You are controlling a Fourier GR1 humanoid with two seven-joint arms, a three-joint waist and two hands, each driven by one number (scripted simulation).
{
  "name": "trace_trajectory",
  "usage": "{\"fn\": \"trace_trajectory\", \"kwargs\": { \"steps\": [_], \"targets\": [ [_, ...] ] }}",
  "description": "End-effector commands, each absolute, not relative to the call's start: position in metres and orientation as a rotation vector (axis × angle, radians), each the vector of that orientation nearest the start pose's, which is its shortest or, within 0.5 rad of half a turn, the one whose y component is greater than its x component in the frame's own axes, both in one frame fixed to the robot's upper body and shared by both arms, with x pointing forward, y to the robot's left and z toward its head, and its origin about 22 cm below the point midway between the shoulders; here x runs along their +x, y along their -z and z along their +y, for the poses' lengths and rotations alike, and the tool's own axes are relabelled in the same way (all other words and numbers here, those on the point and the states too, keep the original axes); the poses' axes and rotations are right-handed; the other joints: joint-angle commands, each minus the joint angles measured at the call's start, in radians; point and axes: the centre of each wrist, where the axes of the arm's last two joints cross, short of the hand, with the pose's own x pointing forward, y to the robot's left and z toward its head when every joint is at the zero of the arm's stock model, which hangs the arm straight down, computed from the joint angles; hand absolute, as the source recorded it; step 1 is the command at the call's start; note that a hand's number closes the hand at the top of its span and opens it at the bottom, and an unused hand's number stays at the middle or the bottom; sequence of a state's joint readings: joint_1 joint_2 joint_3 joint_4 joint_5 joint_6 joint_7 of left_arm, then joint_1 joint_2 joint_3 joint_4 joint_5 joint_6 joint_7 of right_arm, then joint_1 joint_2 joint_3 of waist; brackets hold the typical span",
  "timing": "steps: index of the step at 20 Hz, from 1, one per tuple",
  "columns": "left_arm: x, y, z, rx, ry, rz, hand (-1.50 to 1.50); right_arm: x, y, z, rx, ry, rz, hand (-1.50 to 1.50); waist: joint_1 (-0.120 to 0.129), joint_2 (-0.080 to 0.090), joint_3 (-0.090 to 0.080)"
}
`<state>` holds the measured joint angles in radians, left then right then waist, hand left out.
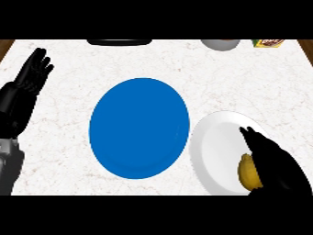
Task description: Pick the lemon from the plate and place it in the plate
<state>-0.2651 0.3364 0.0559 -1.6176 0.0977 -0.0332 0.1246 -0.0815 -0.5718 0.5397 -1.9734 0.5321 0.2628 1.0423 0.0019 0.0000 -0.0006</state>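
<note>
The lemon (248, 172) lies on the white plate (216, 137) at the near right, and my right hand (275, 160) is draped over its right side, fingers stretched out towards the far edge. To do this step well I want the thumb and fingers wrapped round the fruit before lifting, then a low carry left to the blue plate (139, 127) (just beside the white one). From here the fingers look fairly straight, touching the lemon rather than closed round it, though the hand hides most of the contact. My left hand (30, 75) rests open, fingers up, at the far left.
</note>
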Motion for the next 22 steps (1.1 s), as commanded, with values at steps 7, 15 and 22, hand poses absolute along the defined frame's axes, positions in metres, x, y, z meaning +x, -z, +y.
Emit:
{"fn": "trace_trajectory", "kwargs": {
  "steps": [7,15,22],
  "targets": [
    [0.311,-0.113,0.269,0.146,0.246,-1.749,0.0,0.205,-0.047,-0.209,-0.826,-1.057,-0.647,-1.5,-0.007,0.001,0.001],
    [0.292,-0.107,0.283,0.144,0.222,-1.744,0.0,0.217,-0.03,-0.228,-0.788,-1.074,-0.591,-1.5,-0.002,0.0,0.001],
    [0.303,-0.095,0.277,0.136,0.252,-1.75,0.0,0.232,-0.015,-0.225,-0.813,-1.067,-0.665,1.5,-0.004,0.001,0.001]
  ]
}}
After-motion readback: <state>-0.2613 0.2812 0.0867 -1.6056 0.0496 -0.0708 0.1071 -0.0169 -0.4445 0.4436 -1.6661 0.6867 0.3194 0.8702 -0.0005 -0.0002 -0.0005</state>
